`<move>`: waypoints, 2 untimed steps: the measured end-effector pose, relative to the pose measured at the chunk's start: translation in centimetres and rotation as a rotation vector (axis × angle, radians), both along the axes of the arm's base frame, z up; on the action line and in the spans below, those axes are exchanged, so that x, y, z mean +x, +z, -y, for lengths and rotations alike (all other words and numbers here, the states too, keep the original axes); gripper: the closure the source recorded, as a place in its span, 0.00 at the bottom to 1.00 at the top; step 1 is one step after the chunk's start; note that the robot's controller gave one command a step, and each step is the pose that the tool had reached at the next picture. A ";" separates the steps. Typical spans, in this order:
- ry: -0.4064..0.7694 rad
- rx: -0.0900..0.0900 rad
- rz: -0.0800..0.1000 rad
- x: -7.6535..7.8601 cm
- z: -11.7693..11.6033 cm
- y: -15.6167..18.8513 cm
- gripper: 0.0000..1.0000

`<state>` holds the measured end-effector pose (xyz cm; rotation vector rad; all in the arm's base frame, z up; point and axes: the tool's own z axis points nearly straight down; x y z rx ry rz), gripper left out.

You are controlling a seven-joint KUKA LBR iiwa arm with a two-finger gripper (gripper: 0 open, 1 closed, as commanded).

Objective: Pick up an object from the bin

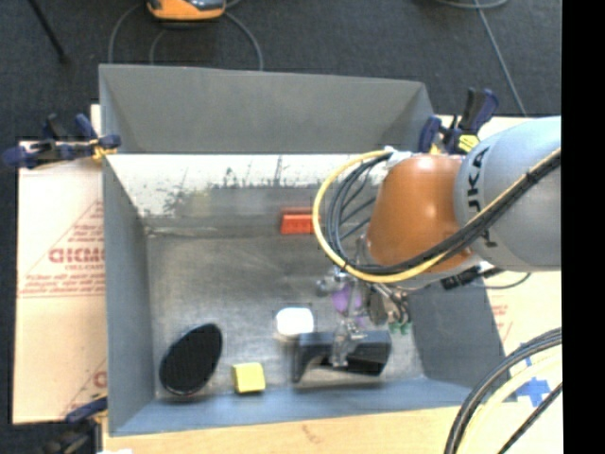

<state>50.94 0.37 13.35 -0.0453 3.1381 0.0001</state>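
My gripper (342, 341) hangs low at the front right of the bin, directly over a black blocky object (354, 360) that lies against the front wall. A white rounded object (294, 323) sits just left of the gripper. Farther left along the front wall lies a small yellow cube (249, 377).
A black oval brush-like thing (190, 357) lies in the front left corner. A red block (296, 222) rests at the foot of the back wall. The arm with its orange cover and looped cables hides the right part of the bin floor.
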 end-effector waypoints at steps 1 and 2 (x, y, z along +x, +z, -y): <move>0.155 0.001 0.017 -3.1 0.7 -5.7 1.00; 0.155 0.001 0.017 -3.1 0.7 -5.7 1.00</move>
